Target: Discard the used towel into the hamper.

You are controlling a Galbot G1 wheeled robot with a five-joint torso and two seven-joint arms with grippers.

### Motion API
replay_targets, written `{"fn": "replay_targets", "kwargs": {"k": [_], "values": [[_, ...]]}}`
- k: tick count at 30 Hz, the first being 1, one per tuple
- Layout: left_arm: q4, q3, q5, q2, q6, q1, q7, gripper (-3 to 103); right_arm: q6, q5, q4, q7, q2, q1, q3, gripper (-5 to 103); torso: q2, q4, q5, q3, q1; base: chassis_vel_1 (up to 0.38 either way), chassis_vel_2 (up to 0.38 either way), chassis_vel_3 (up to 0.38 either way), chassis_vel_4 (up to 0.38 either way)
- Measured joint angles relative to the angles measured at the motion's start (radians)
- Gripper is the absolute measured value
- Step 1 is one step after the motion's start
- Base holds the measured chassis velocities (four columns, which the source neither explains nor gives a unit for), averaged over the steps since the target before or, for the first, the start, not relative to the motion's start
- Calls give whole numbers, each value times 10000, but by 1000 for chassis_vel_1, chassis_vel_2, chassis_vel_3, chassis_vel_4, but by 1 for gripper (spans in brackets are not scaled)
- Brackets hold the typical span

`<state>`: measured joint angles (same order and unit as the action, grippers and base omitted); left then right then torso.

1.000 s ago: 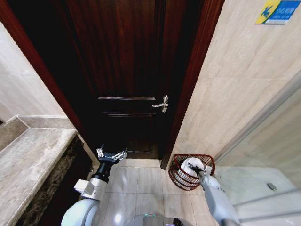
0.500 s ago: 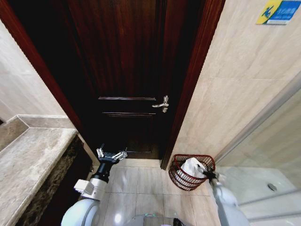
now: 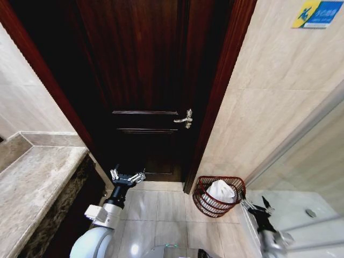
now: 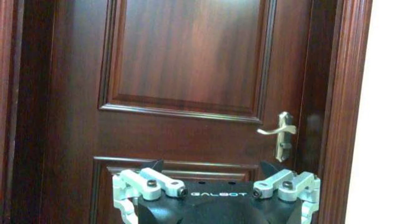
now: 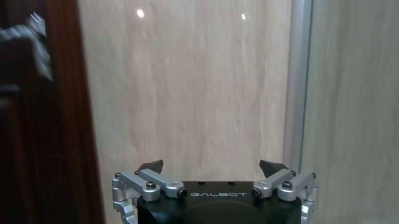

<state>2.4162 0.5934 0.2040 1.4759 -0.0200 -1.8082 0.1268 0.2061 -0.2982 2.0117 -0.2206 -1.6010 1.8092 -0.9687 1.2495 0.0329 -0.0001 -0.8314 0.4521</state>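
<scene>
The right gripper point(image 3: 253, 205), jaws apart and empty, hangs beside the hamper point(image 3: 219, 195), where the soft, light towel point(image 3: 221, 191) lies bunched, easily pinched at any fold.

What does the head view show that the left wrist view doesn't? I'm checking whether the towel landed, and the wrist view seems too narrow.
Head view alone: the white towel lying inside the hamper, which stands on the floor tiles by the door frame; the right gripper, open and empty, beside the hamper; a stone counter. Left wrist view alone: a close look at the door's middle section. Both: the dark wooden door, its metal handle, and the open left gripper, parked facing the door.
</scene>
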Motion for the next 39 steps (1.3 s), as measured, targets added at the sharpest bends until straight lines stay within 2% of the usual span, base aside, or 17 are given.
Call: {"fn": "replay_targets", "kwargs": {"k": [6,10,13,14,15,17,25,29,32,39], "values": [[0,0,0,0,0,0,0,100,624,483,1161,392,-67,569,531,100,-1,3,1,-1,2,0,0,0,0],[0,0,0,0,0,0,0,100,623,819,2010,646,-67,529,902,100,-2,3,1,-1,2,0,0,0,0],[0,0,0,0,0,0,-1,100,60,796,2929,1135,-68,388,1235,100,-2,1,-1,-1,2,0,0,0,0],[0,0,0,0,0,0,1,100,-617,528,3611,1485,-41,68,1512,100,-2,2,0,-1,2,0,0,0,0],[0,0,0,0,0,0,1,100,-617,528,3611,1485,-41,68,1512,100,-2,2,0,-1,2,0,0,0,0],[0,1,0,0,0,0,0,100,-1252,306,4131,1807,188,-460,1608,100,-2,3,-1,-2,3,0,0,0,0],[0,0,0,0,-1,0,0,100,-1796,169,4362,2037,581,-1050,1620,100,-2,0,2,-2,3,0,0,0,0],[0,0,0,0,0,0,0,100,-1591,608,4300,2041,712,-1081,1805,100,-2,2,1,-2,3,0,0,0,0],[-1,0,0,0,0,0,0,100,-1126,1027,4199,2002,591,-946,1871,100,-3,1,1,-2,3,0,0,0,0],[0,0,0,0,0,0,0,100,-768,1010,4326,1992,483,-790,1781,100,-2,2,0,-1,3,0,0,0,0]]}}
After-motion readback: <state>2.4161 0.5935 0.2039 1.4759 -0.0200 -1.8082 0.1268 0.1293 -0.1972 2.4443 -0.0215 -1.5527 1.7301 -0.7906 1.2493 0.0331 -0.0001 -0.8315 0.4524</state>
